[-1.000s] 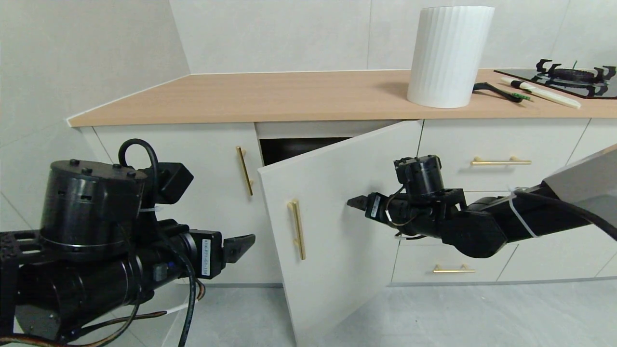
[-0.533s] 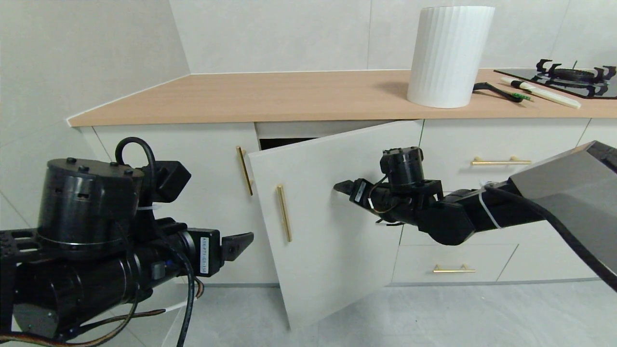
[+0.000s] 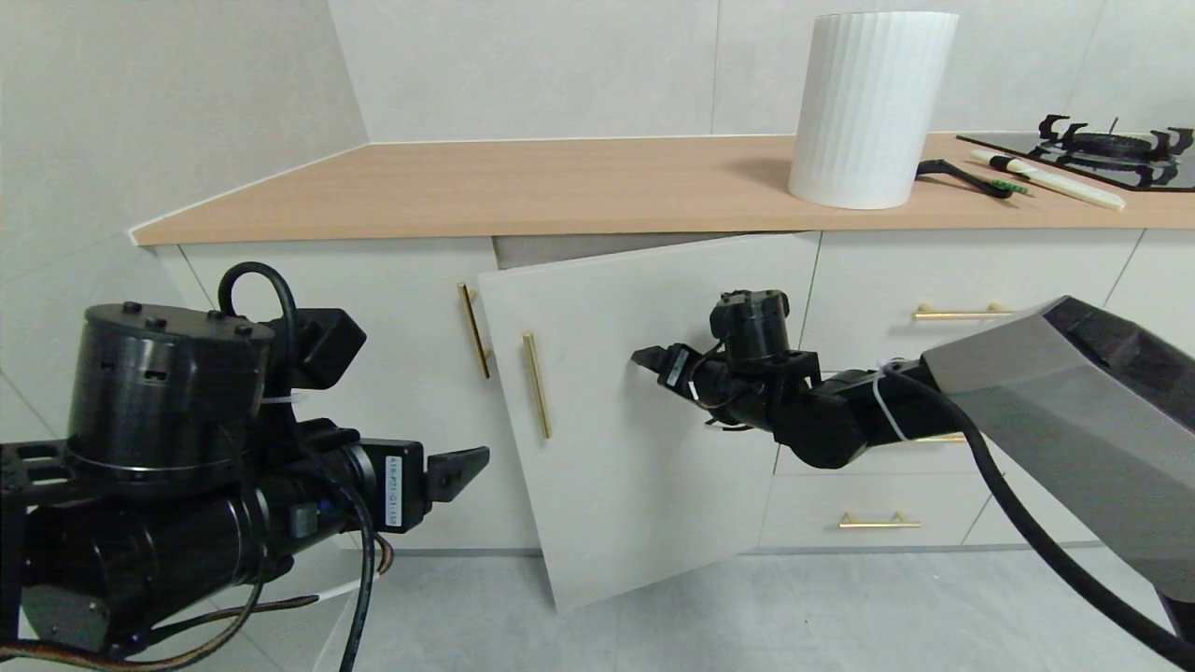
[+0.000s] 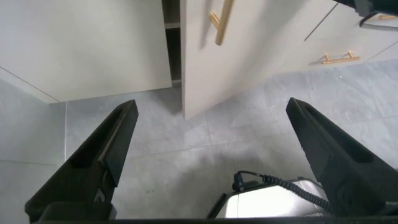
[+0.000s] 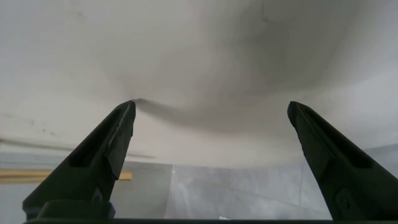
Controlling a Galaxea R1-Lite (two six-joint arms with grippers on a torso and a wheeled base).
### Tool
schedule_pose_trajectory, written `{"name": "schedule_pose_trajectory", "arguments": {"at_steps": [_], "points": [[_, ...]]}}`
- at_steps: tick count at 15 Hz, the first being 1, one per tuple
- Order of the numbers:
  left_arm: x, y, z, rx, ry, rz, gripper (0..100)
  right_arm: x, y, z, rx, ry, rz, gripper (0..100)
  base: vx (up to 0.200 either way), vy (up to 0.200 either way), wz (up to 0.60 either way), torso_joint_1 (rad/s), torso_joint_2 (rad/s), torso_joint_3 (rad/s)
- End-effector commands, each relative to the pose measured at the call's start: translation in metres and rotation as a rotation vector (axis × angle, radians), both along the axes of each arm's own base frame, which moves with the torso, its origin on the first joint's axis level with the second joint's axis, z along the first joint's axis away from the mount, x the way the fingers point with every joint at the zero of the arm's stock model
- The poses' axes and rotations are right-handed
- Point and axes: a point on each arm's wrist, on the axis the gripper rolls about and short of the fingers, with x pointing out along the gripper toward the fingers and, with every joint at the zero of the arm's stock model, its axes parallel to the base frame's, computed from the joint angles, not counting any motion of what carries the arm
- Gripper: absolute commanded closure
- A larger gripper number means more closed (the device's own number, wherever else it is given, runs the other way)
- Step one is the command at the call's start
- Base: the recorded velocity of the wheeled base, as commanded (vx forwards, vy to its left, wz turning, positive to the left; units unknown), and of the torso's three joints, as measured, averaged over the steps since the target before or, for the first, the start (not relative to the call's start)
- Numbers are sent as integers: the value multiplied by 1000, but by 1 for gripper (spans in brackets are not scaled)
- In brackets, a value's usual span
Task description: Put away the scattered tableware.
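While the right gripper (image 3: pixel 642 357) rests its spread fingers against the ajar cabinet door (image 3: pixel 616 485), the left gripper (image 3: pixel 470 460) hangs wide open, left of that door.

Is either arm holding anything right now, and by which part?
Nothing is held. The right tool is open, its tips at the flat face of the cabinet door, clear of the gold handle. The left tool is open in the air.
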Motion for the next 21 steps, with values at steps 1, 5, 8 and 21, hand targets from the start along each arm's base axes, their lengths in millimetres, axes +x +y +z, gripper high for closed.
{"name": "schedule_pose_trajectory", "arguments": {"at_steps": [1, 5, 8, 21], "points": [[1, 0, -1, 1, 2, 0, 0, 8, 3, -1, 4, -21, -29, 0, 0, 0, 0, 0, 0, 0], [0, 0, 0, -1, -2, 0, 0, 17, 5, 4, 40, -40, -61, 0, 0, 0, 0, 0, 0, 0], [1, -1, -1, 2, 3, 0, 0, 27, 7, -1, 36, -60, -114, 0, 0, 0, 0, 0, 0, 0], [1, -1, -1, 1, 5, 1, 0, 61, -1, -15, 36, -101, -233, 0, 0, 0, 0, 0, 0, 0]]}}
